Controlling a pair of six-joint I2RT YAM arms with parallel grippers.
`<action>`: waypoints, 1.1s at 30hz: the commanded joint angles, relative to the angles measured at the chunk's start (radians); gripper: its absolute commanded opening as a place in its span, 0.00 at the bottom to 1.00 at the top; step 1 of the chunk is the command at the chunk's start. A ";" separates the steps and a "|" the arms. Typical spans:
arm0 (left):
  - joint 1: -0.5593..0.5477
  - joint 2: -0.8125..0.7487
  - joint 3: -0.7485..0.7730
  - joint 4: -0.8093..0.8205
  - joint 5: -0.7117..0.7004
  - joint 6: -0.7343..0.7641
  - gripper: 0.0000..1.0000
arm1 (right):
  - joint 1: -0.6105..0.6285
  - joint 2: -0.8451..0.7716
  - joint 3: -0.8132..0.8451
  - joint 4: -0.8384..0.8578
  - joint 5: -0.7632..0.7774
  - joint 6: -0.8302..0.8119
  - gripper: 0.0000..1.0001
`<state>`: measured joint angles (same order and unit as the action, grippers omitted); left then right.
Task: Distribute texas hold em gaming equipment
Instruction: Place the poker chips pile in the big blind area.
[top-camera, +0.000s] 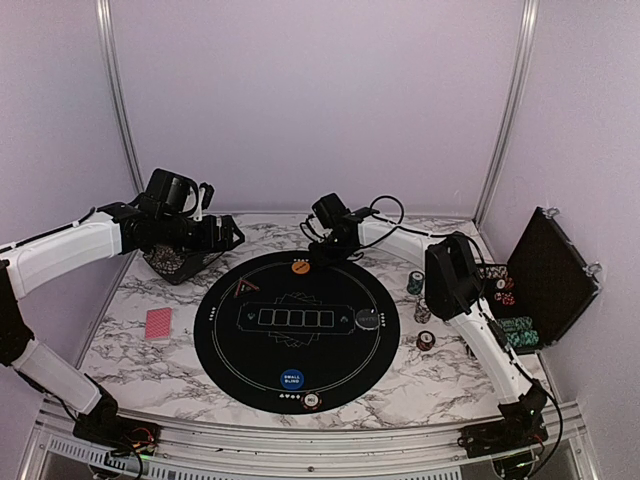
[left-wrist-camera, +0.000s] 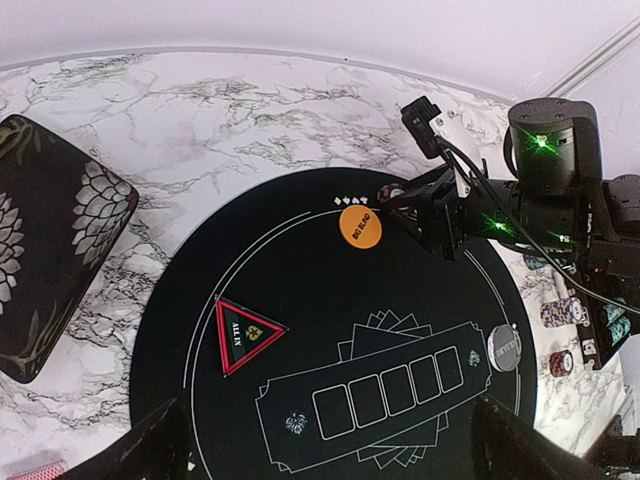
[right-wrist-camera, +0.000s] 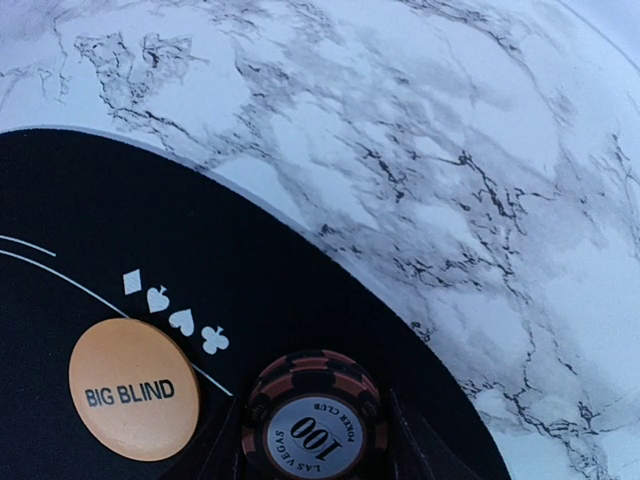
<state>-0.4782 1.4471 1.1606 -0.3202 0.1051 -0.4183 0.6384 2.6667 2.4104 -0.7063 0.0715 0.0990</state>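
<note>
Right hand (top-camera: 322, 250) straddles a striped chip (right-wrist-camera: 313, 425) at the far rim of the round mat (top-camera: 230, 350); left hand (left-wrist-camera: 340, 455) gapes wide, nothing in it.
Chip is a flat disc with a dark, orange-striped edge and a white centre printed 100. It lies face up just beside the smooth orange BIG BLIND button (right-wrist-camera: 135, 390); being round it has no long axis. Dark fingers (right-wrist-camera: 420, 445) sit narrow on either side of it, cannot tell if they clamp it. Red-bordered triangle marker (left-wrist-camera: 243, 335) lies flat on the matte mat. Red-backed cards (top-camera: 159, 324) lie on the marble bench (top-camera: 115, 345), left of the mat, long axis near-to-far.
</note>
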 joint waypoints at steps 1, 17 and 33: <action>0.009 0.004 -0.013 0.014 0.011 0.014 0.99 | -0.007 0.032 0.031 0.009 -0.003 -0.002 0.44; 0.010 0.002 -0.014 0.018 0.015 0.012 0.99 | -0.009 0.021 0.036 -0.006 -0.005 0.010 0.47; 0.010 -0.007 -0.013 0.017 0.009 0.013 0.99 | -0.011 -0.001 0.018 -0.013 -0.017 0.015 0.48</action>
<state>-0.4740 1.4471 1.1580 -0.3199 0.1078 -0.4183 0.6350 2.6667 2.4107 -0.7052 0.0643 0.1036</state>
